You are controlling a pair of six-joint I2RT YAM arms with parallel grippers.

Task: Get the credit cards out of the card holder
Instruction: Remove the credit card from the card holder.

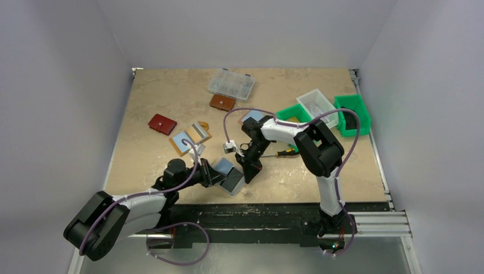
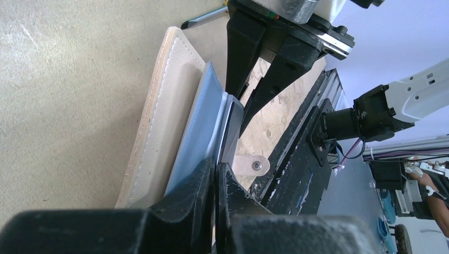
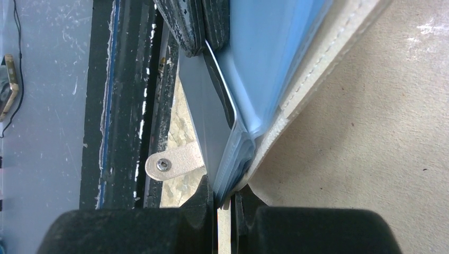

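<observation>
1. At the near edge of the counter (image 1: 171, 91), about 6 o'clock in the overhead view, the tan holder (image 1: 229, 177) is held open between the two arms, showing its pale blue and grey leaves.
2. The left pincer (image 2: 216, 170) reaches in from 8 o'clock and is clenched on the holder's inner leaves. In its wrist view the fingers (image 2: 185, 196) press together over a thin blue-grey sheet, and the stitched tan cover splays away at 9 o'clock.
3. The right pincer (image 3: 225, 198) comes down from 12 o'clock and is clenched on the opposite edge of the same leaves. Whether a card sits between its fingers cannot be told.
4. The holder's snap tab (image 3: 172, 164) juts out free toward the black rail (image 3: 127, 106) at the counter's edge.
5. Just beyond, at 1 o'clock of the holder, a screwdriver (image 1: 281, 153) lies on the counter.
6. At 11 o'clock an open wallet (image 1: 188, 138) lies flat with its blue and grey panels up. A red wallet (image 1: 162, 124) sits farther out at 10 o'clock.
7. Toward the far side, a brown wallet (image 1: 222, 103) and a clear box (image 1: 231, 84) sit near 12 o'clock. Green bins (image 1: 354, 105) and a white bin (image 1: 317, 104) cluster at 2 o'clock.
</observation>
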